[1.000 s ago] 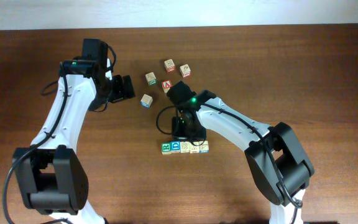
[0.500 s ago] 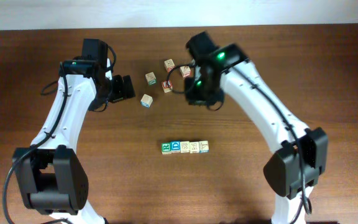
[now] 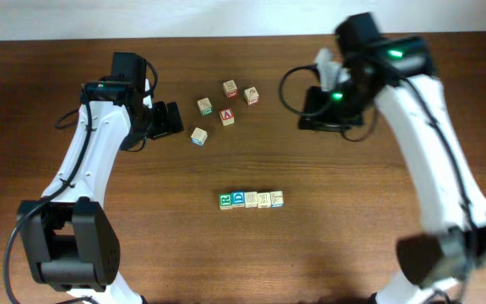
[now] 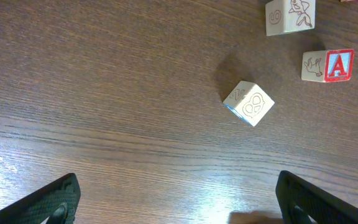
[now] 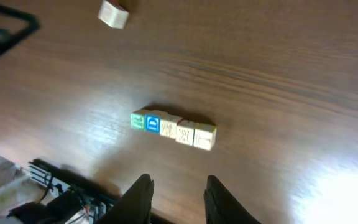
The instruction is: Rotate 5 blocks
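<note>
While side by side — five blocks (image 3: pixel 251 199).

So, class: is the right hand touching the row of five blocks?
Apart. The overhead view shows the right hand far from the row of blocks, with a wide stretch of bare table between them.

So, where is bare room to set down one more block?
Bare wood: the wide strip between the row of five blocks and the loose blocks; also the wood below the row. Crowded: among the loose blocks, near the left gripper.
</note>
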Robot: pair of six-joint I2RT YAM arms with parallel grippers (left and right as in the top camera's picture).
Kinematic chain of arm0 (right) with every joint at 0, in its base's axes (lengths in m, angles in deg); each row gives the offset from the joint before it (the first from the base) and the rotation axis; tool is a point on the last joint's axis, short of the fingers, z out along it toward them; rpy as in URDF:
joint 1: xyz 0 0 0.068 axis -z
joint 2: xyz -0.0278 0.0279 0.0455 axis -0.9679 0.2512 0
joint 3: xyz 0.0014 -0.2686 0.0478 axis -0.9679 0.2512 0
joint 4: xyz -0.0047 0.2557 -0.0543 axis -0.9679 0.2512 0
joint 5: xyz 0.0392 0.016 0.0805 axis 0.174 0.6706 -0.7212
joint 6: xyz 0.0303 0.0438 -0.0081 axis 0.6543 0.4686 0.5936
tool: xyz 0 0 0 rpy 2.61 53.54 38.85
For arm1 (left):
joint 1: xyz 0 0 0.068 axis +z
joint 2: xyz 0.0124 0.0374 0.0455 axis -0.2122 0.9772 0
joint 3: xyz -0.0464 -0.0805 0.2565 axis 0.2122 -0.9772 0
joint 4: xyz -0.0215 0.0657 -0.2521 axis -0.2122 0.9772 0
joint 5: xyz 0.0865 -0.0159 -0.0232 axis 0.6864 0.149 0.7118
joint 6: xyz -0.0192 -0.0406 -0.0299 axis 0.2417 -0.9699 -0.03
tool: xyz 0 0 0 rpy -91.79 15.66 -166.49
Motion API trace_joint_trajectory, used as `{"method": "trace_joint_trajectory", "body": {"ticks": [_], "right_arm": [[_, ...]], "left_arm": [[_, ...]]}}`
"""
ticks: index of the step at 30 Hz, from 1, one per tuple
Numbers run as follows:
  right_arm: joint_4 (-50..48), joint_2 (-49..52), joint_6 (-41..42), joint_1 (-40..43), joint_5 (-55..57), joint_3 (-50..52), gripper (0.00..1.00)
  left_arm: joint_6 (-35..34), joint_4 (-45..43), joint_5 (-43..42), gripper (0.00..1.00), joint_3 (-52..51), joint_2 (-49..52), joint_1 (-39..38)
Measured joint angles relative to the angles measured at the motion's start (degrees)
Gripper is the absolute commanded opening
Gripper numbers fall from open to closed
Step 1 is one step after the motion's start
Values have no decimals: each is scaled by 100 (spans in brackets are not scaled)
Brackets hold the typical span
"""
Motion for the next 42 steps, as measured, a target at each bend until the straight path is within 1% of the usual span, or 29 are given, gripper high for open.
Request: {"method": "trace_joint_trajectory", "body": {"ticks": [1, 3, 4, 5, 6, 7, 8, 9, 12, 16, 19, 25, 28, 32, 36, 42], "right_arm": [[85, -243, -4, 35, 35, -2, 29], [330, -697, -20, 50, 101, -28, 29], [417, -850, -24, 50, 122, -44, 29], [501, -966, -26, 50, 140, -48, 29], [560, -1025, -26, 50, 144, -44, 29], [568, -1049, -26, 50, 155, -7, 28], [555, -1049, -26, 50, 164, 79, 24], [516, -1040, -24, 50, 168, 216, 24], [190, -994, -28, 50, 199, 920, 17], [-577, -918, -13, 50, 219, 2087, 9], [-1246, -903, -4, 50, 160, 2981, 4], [-2625, -892, -7, 50, -39, 4489, 4], [-3077, -885, -7, 50, -127, 4870, 4], [-3508, -879, -28, 50, -175, 5316, 4], [-3679, -874, -131, 50, -195, 5390, 4], [-3842, -859, -203, 50, -214, 5482, 4]], "left_arm": [[0, 0, 0, 99, 0, 0, 0], [0, 4, 0, 72, 0, -2, 0], [4, 7, -2, 61, 0, 0, 0], [-17, 15, -13, 46, 0, 0, 0], [-15, 31, -33, 27, 0, 0, 0], [-2, 46, -70, 11, 0, 0, 0], [-17, 55, -122, 0, 0, 0, 0], [0, 85, -181, 0, 0, 0, 0], [-42, 199, -332, 0, -2, 0, -7], [-122, 352, -570, 0, -101, 0, -68], [-157, 328, -772, 0, -459, 0, -234], [-160, -13, -957, 0, -1261, 0, -863], [-269, -216, -1021, 0, -1469, 0, -1154], [-619, -621, -1082, 0, -1958, 0, -1440], [-828, -859, -1088, 0, -2371, 4, -1484], [-914, -949, -1178, 0, -2472, 4, -1506]]}}
